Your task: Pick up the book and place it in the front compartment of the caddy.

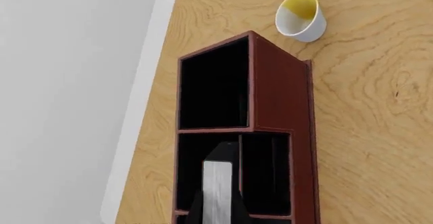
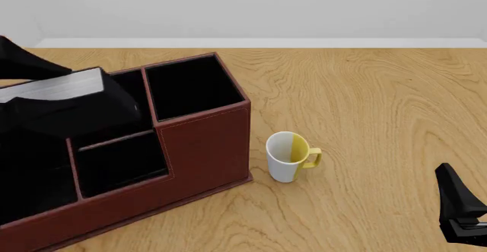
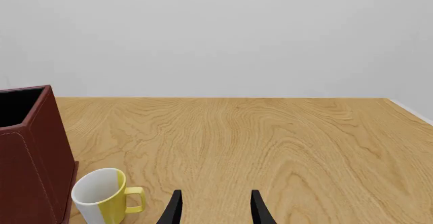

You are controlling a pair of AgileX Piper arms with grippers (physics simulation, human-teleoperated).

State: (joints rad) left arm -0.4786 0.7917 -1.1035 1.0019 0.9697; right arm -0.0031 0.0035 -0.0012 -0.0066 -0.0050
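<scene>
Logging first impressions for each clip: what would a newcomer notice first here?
The big reddish-brown caddy fills the table's left side, its black compartments open upward. The left end effector hangs over it, gripping a black book above the compartments. A white-and-yellow mug stands upright just right of the caddy.

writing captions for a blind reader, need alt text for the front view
A large reddish-brown caddy with black compartments fills the left of a wooden table, and the left arm holds a black book above it. A white-and-yellow mug stands upright beside the caddy. The right claw sits at the lower right corner.
</scene>
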